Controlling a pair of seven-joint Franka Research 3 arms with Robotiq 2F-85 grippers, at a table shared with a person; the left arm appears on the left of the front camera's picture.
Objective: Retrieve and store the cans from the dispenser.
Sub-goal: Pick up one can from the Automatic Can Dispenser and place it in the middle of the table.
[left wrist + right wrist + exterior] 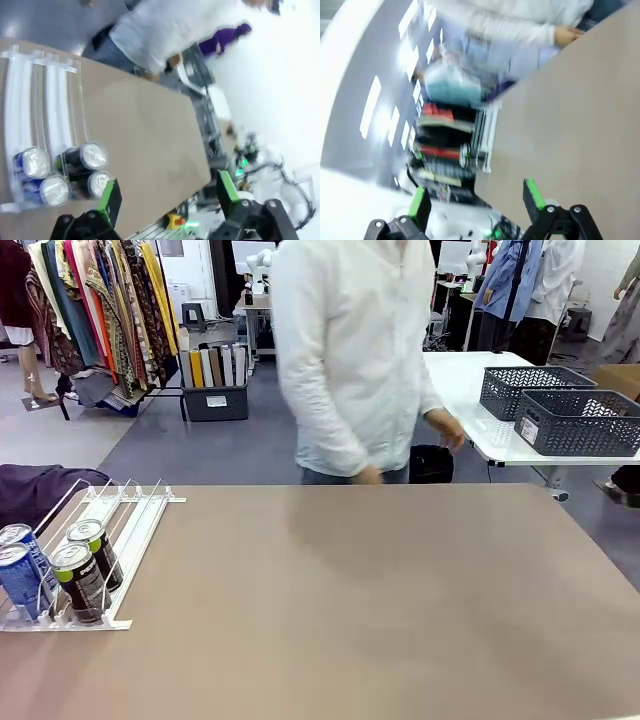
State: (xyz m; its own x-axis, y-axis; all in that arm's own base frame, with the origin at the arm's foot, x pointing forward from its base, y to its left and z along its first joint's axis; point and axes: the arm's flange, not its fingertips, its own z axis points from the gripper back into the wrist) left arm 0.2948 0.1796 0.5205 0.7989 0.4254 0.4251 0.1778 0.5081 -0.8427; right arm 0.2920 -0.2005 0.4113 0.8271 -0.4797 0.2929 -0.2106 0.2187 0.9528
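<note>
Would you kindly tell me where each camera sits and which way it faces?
Front: fixed at the robot's side, facing across the table to the person.
Left wrist: near the dispenser, looking down past the open left gripper at the cans.
Right wrist: rolled, looking past the open right gripper along the table.
Shared: front and left wrist show the cans.

bare tabletop right of dispenser — open passage, cans crowd its near end, person at far edge

Grey-blue smooth floor; rail of colourful hanging garments far left — white side table at right carries two dark grey mesh baskets.
</note>
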